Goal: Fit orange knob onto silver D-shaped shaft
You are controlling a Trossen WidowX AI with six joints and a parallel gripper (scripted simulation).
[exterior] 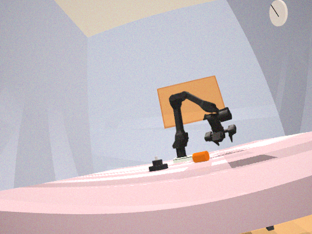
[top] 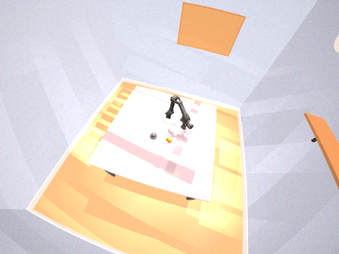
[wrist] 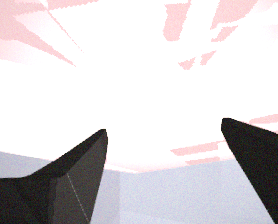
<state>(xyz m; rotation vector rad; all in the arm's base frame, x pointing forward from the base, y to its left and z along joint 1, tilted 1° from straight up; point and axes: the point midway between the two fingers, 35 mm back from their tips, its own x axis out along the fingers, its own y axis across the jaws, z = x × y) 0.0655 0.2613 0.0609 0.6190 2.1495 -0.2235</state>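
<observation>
The orange knob [top: 169, 139] [exterior: 201, 156] lies on its side on the table; its hole cannot be made out. The dark round pedestal [top: 153, 136] [exterior: 158, 167] stands to the left of the knob in the top and exterior views. Its small silver shaft [exterior: 156, 158] points up; the flat side is too small to tell. My gripper [top: 187, 127] [exterior: 224, 143] [wrist: 163, 129] is open and empty. It hangs above the table, up and to the right of the knob in the top and exterior views. Neither knob nor pedestal shows in the wrist view.
The pale table [top: 133, 165] [exterior: 87, 199] [wrist: 130, 75] has pink patches and bears everything. The arm's base stands at a pale plate [top: 169, 121] [exterior: 181, 160], behind the knob and pedestal. An orange panel [top: 210, 30] [exterior: 166, 112] is on the wall behind.
</observation>
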